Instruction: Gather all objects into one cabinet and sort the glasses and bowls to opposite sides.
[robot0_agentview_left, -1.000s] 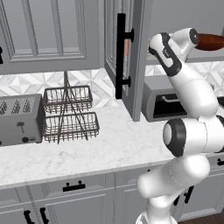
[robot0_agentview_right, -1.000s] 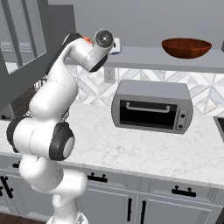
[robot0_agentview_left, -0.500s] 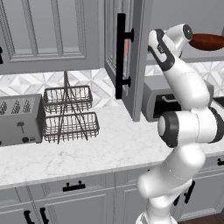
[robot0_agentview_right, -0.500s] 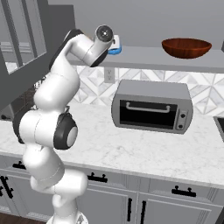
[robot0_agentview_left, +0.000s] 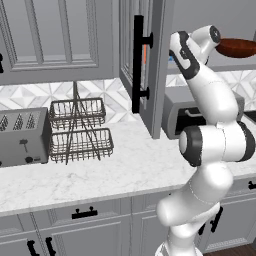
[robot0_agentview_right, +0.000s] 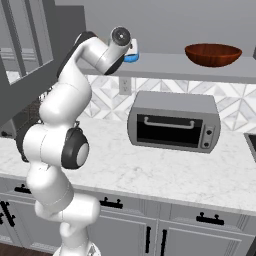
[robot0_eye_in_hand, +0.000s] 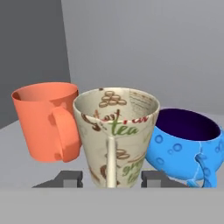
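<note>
Since a second ago the arm has reached further up to the shelf (robot0_agentview_right: 170, 64), and the gripper (robot0_eye_in_hand: 111, 178) now has its fingers apart on either side of the beige mug (robot0_eye_in_hand: 116, 135), not clamped. Three cups stand touching at the shelf's left end: orange cup (robot0_eye_in_hand: 47, 120), beige mug, blue cup (robot0_eye_in_hand: 186, 142). One bowl (robot0_agentview_right: 213, 54) sits at the right end.

Lighting: even, soft, rendered; no blur or edge distortion. Worktop (robot0_agentview_right: 165, 170): pale, bright, faint shadow beneath toaster oven (robot0_agentview_right: 174, 121). Bowl (robot0_agentview_right: 213, 54): glossy highlight. Cabinet (robot0_eye_in_hand: 144, 48) interior: flat grey, left wall darker. Cups: sharply focused.
</note>
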